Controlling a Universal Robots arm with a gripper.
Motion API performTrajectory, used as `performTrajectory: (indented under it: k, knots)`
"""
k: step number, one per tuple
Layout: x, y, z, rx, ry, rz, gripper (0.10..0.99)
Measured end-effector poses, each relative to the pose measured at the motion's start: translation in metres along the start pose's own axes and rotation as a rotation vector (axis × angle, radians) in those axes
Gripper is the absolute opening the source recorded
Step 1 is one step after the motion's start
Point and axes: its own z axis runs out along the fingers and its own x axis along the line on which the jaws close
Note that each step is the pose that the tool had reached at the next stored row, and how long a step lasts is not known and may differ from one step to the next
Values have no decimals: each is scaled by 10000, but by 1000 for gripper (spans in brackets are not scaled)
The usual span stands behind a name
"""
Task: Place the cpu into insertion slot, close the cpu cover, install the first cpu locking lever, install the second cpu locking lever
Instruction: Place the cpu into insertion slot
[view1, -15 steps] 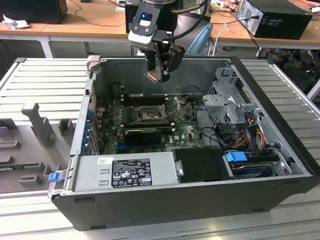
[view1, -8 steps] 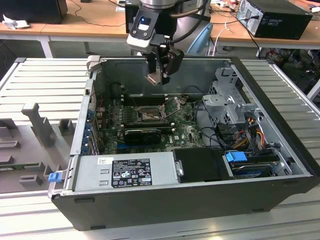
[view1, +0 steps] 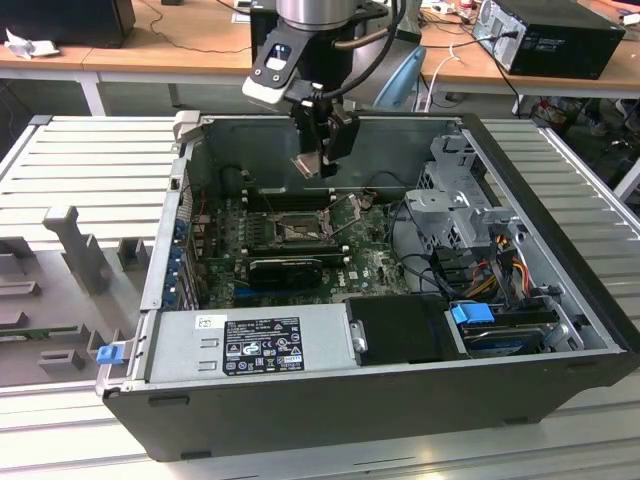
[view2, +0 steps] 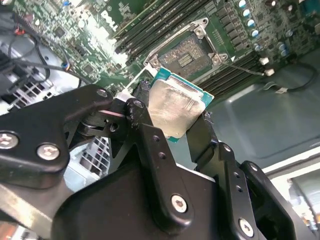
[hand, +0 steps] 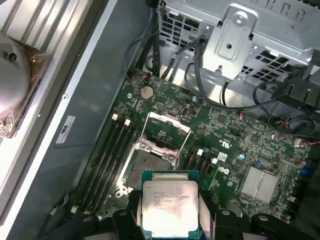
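While the cpu (hand: 169, 207) is gripped by its edges in the tool (view1: 318, 160), it is held clear above the motherboard (view1: 370, 262), near the wall of the computer case (view1: 560, 330) farthest in the exterior view, short of the insertion slot (hand: 147, 167). Placing is judged the step in hand. Level lowering, squared to the open socket, is called for. A silver-grey lid on a green-edged board is seen.
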Motion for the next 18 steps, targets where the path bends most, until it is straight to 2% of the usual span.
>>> performTrajectory:
  k: [3, 18]
  knots:
    - [-1, -2, 27, -6, -45, 486, 541]
    - [-2, -9, 102, -24, -148, 1615, 541]
